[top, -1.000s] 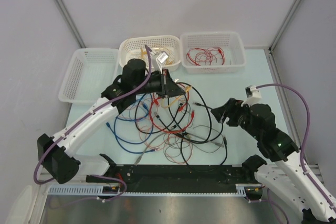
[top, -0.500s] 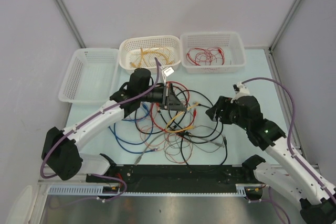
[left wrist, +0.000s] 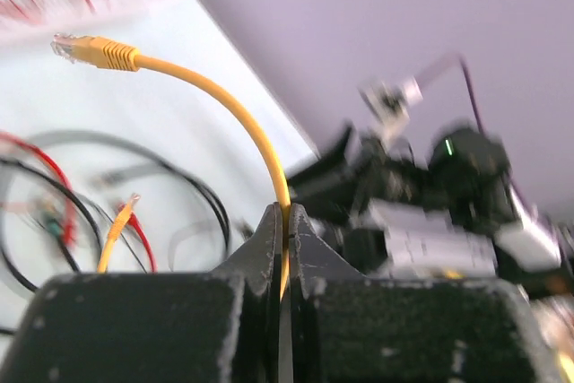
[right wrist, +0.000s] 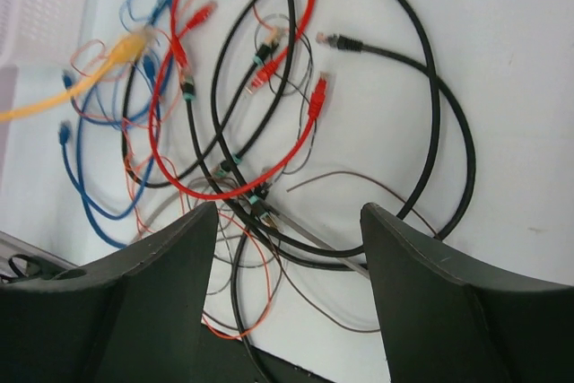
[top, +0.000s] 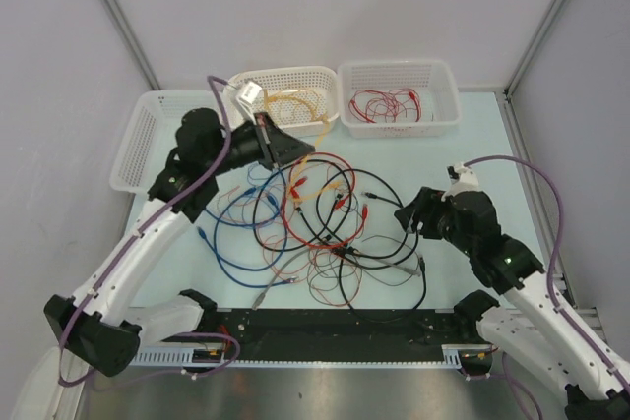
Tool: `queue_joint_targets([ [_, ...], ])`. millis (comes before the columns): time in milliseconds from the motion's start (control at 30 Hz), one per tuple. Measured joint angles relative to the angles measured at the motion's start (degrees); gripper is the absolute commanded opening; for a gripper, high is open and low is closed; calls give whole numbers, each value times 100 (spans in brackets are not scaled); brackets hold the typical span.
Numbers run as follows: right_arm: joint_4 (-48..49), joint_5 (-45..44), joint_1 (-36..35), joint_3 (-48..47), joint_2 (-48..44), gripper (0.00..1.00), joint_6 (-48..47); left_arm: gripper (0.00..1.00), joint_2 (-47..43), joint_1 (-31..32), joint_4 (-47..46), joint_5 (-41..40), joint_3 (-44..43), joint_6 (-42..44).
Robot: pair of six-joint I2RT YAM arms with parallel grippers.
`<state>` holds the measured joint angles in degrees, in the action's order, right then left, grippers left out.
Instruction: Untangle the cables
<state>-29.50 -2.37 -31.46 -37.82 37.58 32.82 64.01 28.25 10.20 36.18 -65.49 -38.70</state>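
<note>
The cables (top: 320, 218) lie in a loose tangle at mid-table: red, black, blue, thin orange and grey loops with small plugs. My left gripper (top: 305, 151) is raised at the pile's back middle, just in front of the middle basket, and is shut on a yellow cable (left wrist: 211, 87). That cable's plug (left wrist: 90, 49) arcs free above the jaws. In the right wrist view, the yellow cable (right wrist: 81, 87) hangs over the pile's left side. My right gripper (top: 402, 215) is open and empty, hovering above the pile's right side (right wrist: 289, 208), touching nothing.
Three white baskets stand along the back: an empty left one (top: 162, 140), a middle one (top: 285, 81) holding yellow cables, and a right one (top: 399, 74) holding thin red wires. A black strip (top: 325, 327) runs along the near edge.
My left arm has swung back and left from above the pile's middle toward the baskets, lifting the yellow cable with it. My right gripper has shifted only slightly.
</note>
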Motion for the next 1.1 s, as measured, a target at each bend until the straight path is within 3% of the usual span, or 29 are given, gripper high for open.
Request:
queue_joint_targets([
  [133,-17,-227,11,4,-570,70,22,0,-39,-450,-254,-592,-487,-186],
  [333,-17,-404,24,4,-730,70,81,0,654,-813,-909,-1606,-1292,-339],
  [700,-11,-407,170,7,-450,70,101,1,3493,-1434,-2028,-2562,-2730,-737],
  [733,-4,-387,205,4,-431,70,101,6,3762,-1467,-2087,-2599,-2900,-758],
  [767,13,-367,240,4,-409,70,101,28,4068,-1495,-2057,-2664,-3123,-782],
  [833,44,-321,310,4,-380,70,96,47,4699,-1541,-1934,-2752,-3659,-756],
  [867,59,-304,350,4,-378,70,90,62,4962,-1554,-1832,-2789,-3904,-748],
  [900,66,-289,396,4,-378,71,74,68,5152,-1558,-1738,-2817,-4072,-723],
  [967,61,-273,450,7,-378,70,55,99,5311,-1565,-1508,-2907,-4177,-664],
  [1100,59,-225,496,4,-378,70,31,100,5125,-1563,-1346,-3174,-3976,-503],
])
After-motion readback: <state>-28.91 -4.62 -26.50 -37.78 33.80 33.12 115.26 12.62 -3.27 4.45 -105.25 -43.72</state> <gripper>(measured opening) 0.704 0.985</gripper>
